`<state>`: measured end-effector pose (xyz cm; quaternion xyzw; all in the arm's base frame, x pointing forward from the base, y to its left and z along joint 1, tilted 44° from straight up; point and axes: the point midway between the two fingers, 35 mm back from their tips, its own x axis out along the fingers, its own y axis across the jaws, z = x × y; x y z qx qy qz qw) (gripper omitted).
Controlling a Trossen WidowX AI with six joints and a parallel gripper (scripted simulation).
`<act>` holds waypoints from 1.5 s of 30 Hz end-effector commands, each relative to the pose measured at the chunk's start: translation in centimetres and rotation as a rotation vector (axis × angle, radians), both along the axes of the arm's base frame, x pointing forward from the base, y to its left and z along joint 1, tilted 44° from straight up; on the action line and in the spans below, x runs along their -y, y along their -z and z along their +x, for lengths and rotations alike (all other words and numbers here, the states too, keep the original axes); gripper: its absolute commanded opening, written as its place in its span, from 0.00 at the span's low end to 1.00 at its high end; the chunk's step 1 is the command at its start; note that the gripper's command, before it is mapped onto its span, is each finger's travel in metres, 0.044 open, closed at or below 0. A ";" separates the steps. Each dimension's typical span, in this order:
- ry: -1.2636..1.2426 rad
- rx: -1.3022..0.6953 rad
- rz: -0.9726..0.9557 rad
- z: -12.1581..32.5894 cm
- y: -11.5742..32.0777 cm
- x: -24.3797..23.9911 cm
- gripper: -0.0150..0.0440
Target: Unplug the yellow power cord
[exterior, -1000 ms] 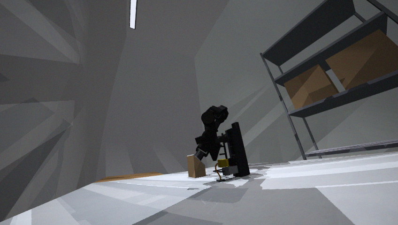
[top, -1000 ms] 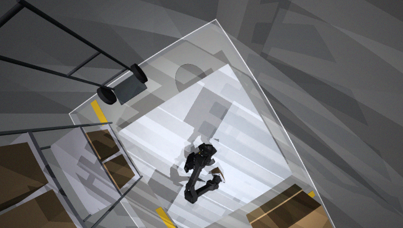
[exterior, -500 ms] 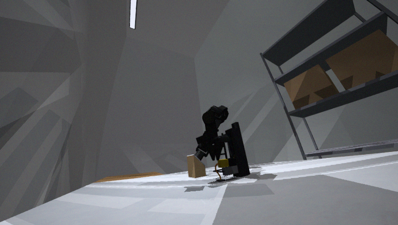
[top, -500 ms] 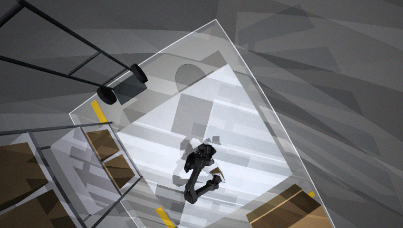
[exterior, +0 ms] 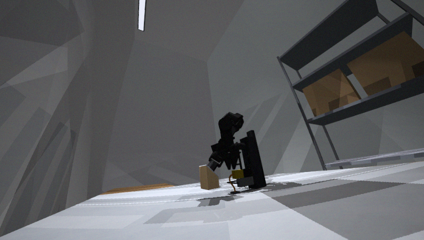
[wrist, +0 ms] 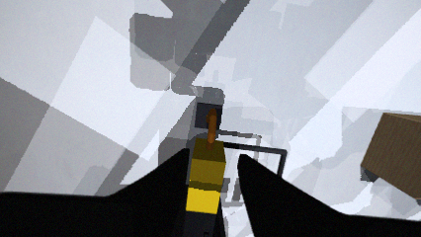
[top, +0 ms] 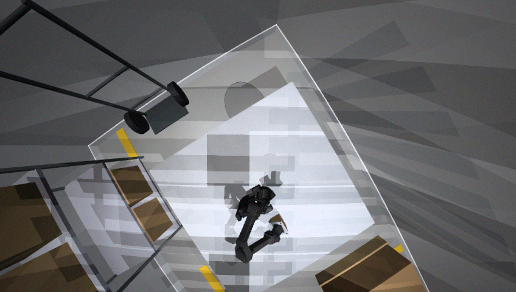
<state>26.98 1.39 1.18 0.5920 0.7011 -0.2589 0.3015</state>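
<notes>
The claw (wrist: 213, 170) is apart with gaps beside the plug (wrist: 206, 173), so open wider, then lift straight up, not bumping the cord (wrist: 211, 125).

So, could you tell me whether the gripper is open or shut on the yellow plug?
Open: in the wrist view a gap shows on each side of the yellow plug, between it and the gripper.
</notes>
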 end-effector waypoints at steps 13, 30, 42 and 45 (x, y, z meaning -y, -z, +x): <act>0.004 -0.001 0.005 -0.2 -1.6 -1.6 0.53; 0.000 -0.001 0.002 -0.3 -0.9 -2.2 0.34; 0.000 -0.001 0.001 -0.3 -0.6 -1.9 0.25; 0.000 0.000 0.001 -0.1 -0.3 -1.6 0.25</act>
